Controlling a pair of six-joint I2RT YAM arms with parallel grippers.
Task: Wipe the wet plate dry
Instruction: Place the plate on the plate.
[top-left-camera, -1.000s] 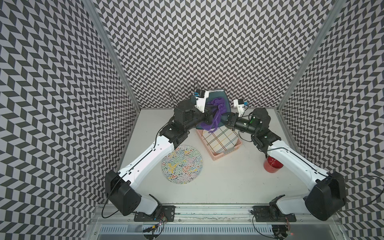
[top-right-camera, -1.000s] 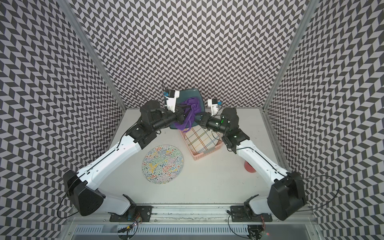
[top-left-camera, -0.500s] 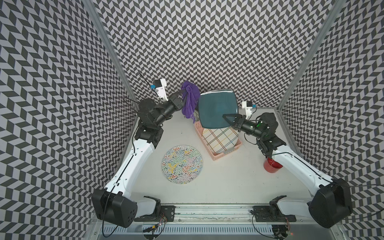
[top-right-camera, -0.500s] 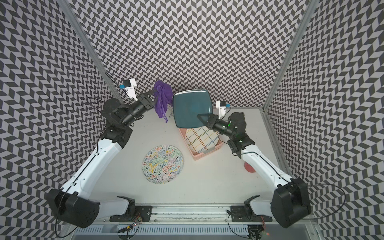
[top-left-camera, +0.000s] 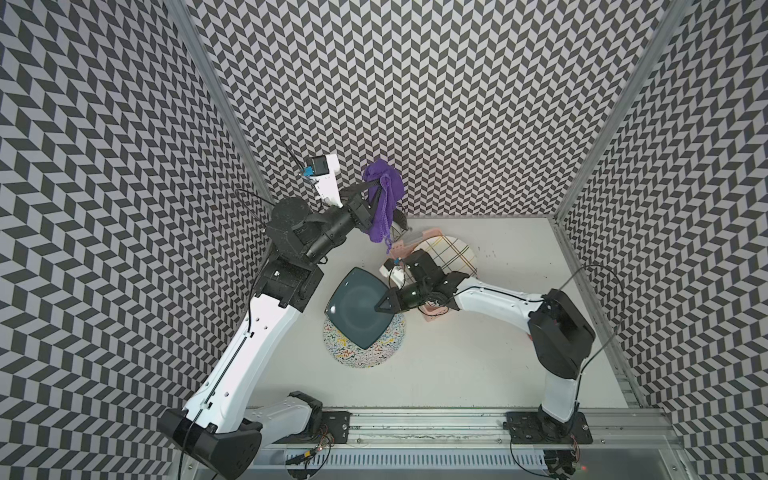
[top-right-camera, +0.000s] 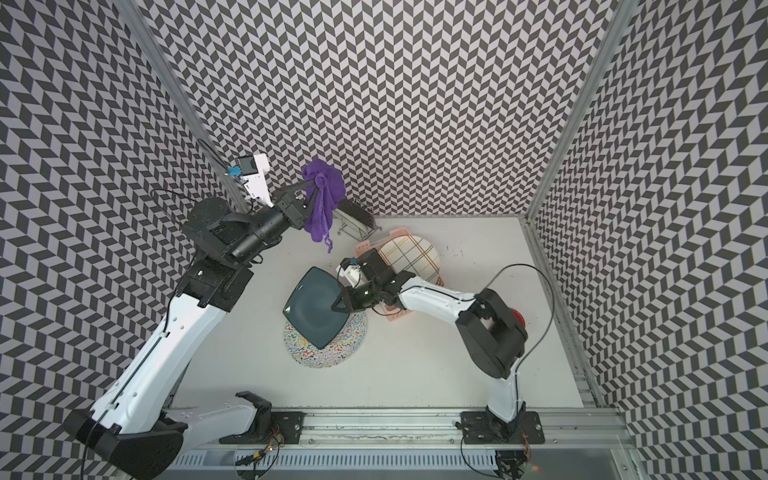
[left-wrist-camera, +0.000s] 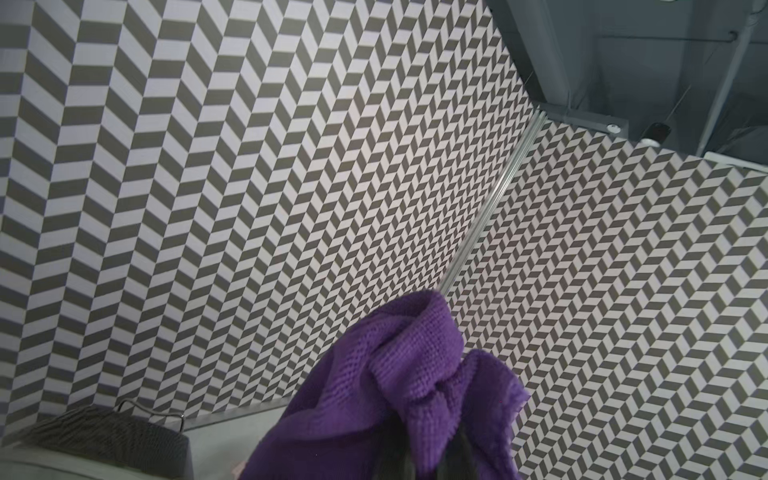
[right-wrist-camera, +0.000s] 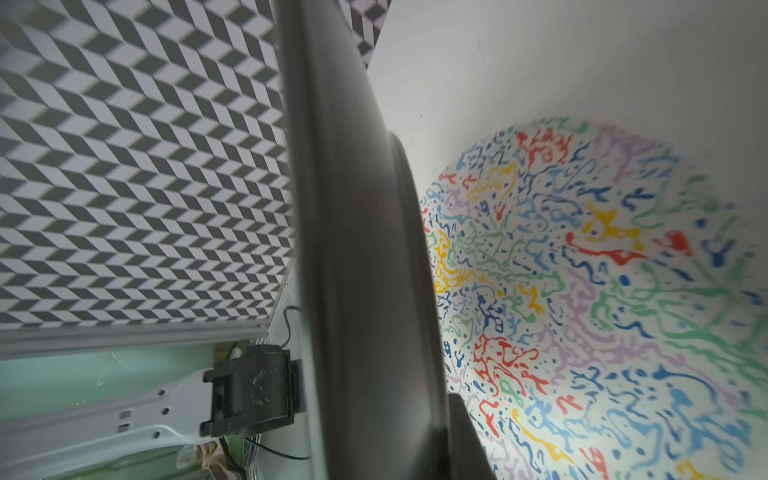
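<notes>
walls (top-left-camera: 457, 104): black-white chevron (three sides) | corner posts (top-left-camera: 219, 104): aluminium | tabletop (top-left-camera: 478, 374): pale grey

In both top views the teal plate (top-left-camera: 353, 307) covers the patterned plate's (top-left-camera: 374, 353) upper part, and the right arm (top-right-camera: 436, 299) hides most of the red cup (top-right-camera: 516, 317). Cloth (left-wrist-camera: 395, 395) covers the left gripper (left-wrist-camera: 424, 465), which is blurred and cut off in its wrist view.

In a top view, my left arm (top-left-camera: 257, 332) stretches from the lower left of the frame toward upper centre, wrist raised. My left gripper (top-left-camera: 371, 188) is clamped tight on the purple cloth (top-left-camera: 390, 195). My right arm (top-left-camera: 494, 297) bends at the right edge and reaches left to centre, where my right gripper (top-left-camera: 384, 306) pinches the teal plate (top-left-camera: 353, 309) by its rim.
</notes>
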